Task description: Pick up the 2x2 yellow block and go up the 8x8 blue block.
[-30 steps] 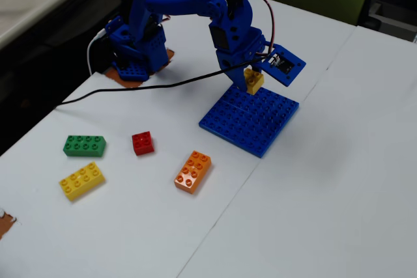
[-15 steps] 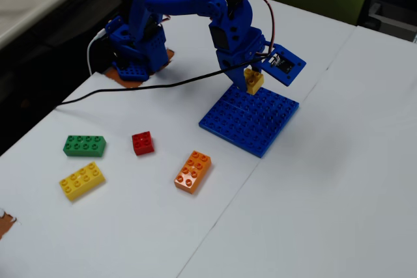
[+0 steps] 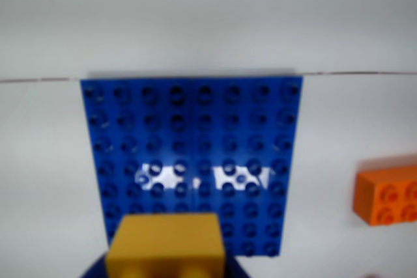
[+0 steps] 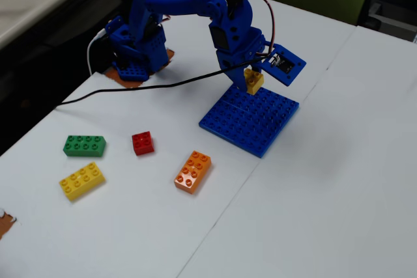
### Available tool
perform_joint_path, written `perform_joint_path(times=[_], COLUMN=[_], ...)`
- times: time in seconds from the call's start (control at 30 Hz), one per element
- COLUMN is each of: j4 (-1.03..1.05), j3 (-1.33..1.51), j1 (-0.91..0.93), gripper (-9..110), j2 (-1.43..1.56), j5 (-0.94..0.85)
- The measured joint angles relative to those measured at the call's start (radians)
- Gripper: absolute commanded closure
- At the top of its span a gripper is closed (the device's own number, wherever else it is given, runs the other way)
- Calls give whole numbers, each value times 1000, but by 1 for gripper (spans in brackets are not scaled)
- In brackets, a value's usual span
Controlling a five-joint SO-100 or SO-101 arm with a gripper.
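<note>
The 2x2 yellow block [image 4: 254, 81] hangs in my blue gripper [image 4: 253, 77], a little above the far edge of the 8x8 blue block [image 4: 251, 120]. In the wrist view the yellow block [image 3: 166, 244] fills the bottom centre, blurred, with the blue baseplate [image 3: 195, 154] spread out behind it. The gripper is shut on the yellow block; its fingers are mostly hidden behind the block in the wrist view.
An orange 2x4 brick [image 4: 193, 171] lies left of the baseplate and shows at the right edge of the wrist view [image 3: 388, 194]. A red brick [image 4: 143, 142], a green brick [image 4: 85, 145] and a long yellow brick [image 4: 82, 180] lie further left. A black cable [image 4: 150, 86] crosses the table.
</note>
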Motion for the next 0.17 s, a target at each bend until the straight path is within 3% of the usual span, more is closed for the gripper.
perform_joint_path(times=[0.17], j4=[0], j3=[0], j1=[0], gripper=[101], j2=[0], j5=[0])
